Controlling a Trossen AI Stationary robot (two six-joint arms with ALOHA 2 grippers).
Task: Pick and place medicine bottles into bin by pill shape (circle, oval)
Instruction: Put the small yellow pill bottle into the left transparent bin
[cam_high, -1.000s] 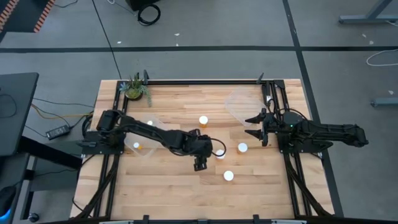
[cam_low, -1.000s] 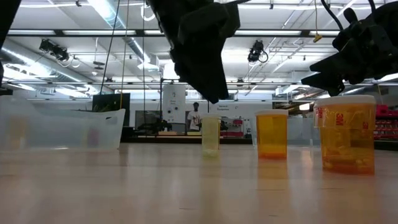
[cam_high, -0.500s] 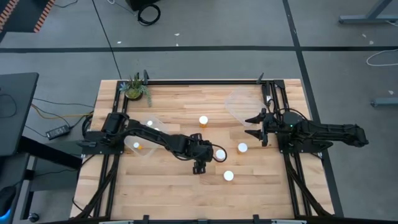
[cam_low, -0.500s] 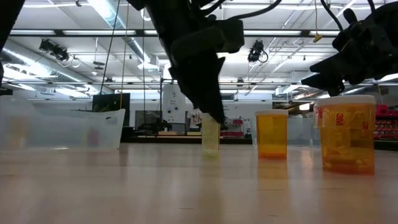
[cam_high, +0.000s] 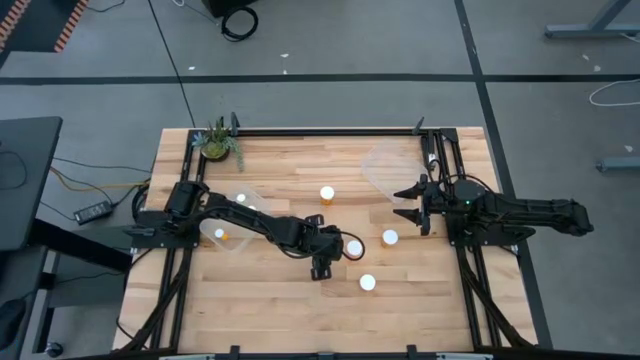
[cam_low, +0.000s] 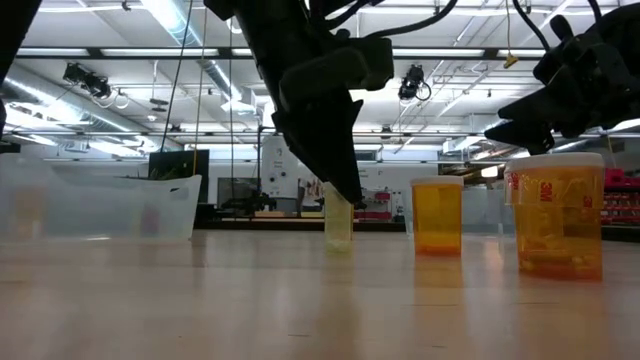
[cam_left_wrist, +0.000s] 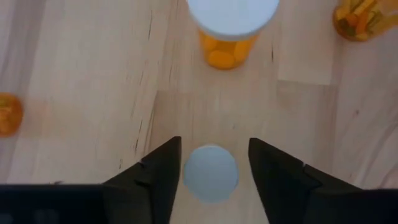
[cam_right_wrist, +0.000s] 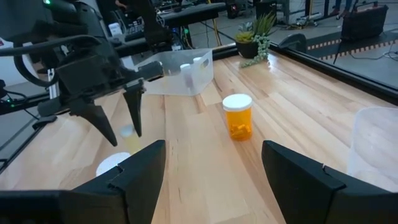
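Wood table (cam_high: 260, 300), bottle (cam_low: 557, 214) red label reads 3M

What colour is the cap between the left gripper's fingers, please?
White: the cap shows best in the left wrist view, between the open left gripper.

a light wooden table (cam_high: 270, 300) fills the frame's middle. four white-capped medicine bottles (cam_high: 327, 194) stand right of centre. a clear bin (cam_high: 236, 222) sits centre-left, another clear bin (cam_high: 385, 168) upper right, a small potted plant (cam_high: 216, 140) upper left.

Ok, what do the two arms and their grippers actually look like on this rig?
Both arms are black, jointed and slim. The left gripper ends in two flat, tapering black fingers; the right gripper has matching broad black fingers. A small green light glows on the right arm. No markings are legible.
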